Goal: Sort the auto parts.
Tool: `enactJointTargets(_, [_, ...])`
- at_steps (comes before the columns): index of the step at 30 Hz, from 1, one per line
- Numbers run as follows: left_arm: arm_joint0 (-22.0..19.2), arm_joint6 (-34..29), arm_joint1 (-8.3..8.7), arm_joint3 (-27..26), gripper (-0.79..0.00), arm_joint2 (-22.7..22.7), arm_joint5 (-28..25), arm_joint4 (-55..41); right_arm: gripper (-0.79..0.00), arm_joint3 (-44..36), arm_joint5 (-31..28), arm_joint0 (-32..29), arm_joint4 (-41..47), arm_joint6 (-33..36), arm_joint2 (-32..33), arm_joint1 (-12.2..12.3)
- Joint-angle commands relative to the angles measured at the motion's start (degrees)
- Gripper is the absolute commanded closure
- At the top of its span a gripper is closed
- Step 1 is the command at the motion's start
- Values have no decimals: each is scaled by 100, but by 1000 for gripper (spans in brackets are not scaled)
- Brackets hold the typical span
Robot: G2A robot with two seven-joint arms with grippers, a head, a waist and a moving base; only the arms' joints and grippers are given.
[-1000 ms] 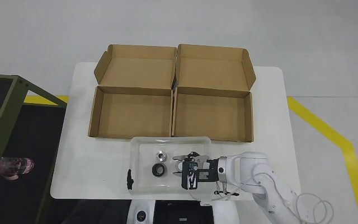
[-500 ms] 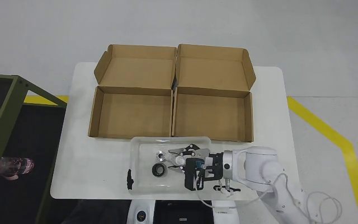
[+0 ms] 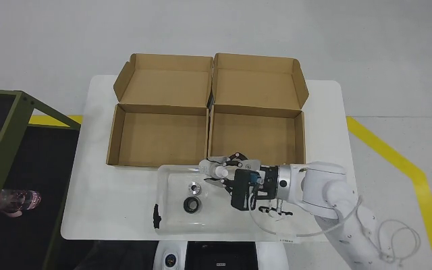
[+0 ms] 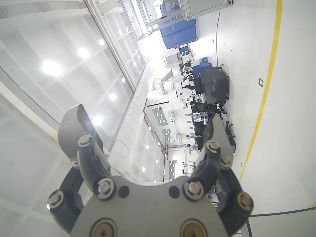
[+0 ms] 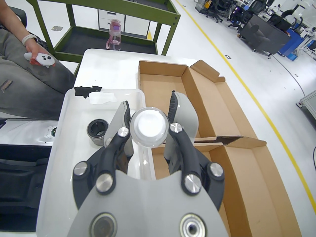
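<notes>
My right gripper (image 3: 216, 167) is shut on a white round capped part (image 5: 149, 126) and holds it above the far rim of the clear plastic tray (image 3: 169, 172), close to the near wall of the right cardboard box (image 3: 255, 140). A black ring-shaped bearing (image 3: 192, 204) (image 5: 98, 129) and a small silver part (image 3: 194, 187) lie in the tray. The left cardboard box (image 3: 159, 138) stands open beside the right one. My left gripper (image 4: 145, 127) is open with nothing between its fingers and points out across the hall, a little above level.
Both boxes have their lids folded back toward the table's far edge. A scrap of black tape (image 3: 156, 217) sticks to the tray's left rim. A green cart (image 3: 17, 135) with a pink bottle (image 5: 114, 34) stands off the table's left side.
My right gripper has lifted out of the tray with the white part and moved toward the far rim, nearer the boxes. The bearing and silver part stay in place.
</notes>
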Motion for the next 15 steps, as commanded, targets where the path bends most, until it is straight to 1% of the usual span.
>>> enactJointTargets(1, [0,0,0,0,-785,0,0,0,0,55,47,67,5,-65,25,-1])
enactJointTargets(10, [0,0,0,0,-785,0,0,0,0,343,252,293,89,-332,148,-5])
enactJointTargets(15, [0,0,0,0,-785,0,0,0,0,644,382,438,141,-458,188,-14])
